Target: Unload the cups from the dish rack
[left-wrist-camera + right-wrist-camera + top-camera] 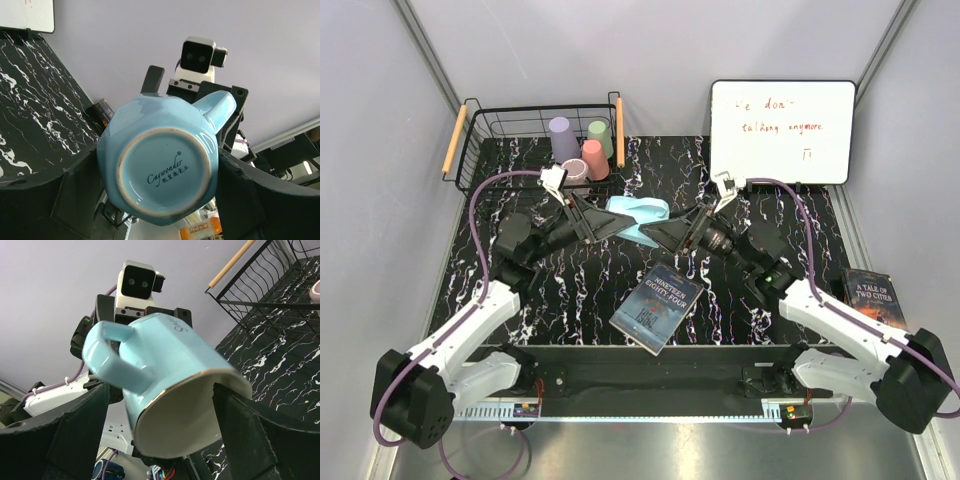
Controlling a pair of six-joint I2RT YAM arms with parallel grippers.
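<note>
Near the black wire dish rack [520,110], my left pincer [612,222] gripped a light-blue ceramic mug [642,210]; my right pincer [658,232] gaped around its rim.

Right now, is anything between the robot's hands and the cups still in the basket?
Yes. The light blue mug fills both: the left gripper clamps its base, the right gripper stands open round its rim. Past them, the near wire wall of the dish rack fronts the cups.
</note>
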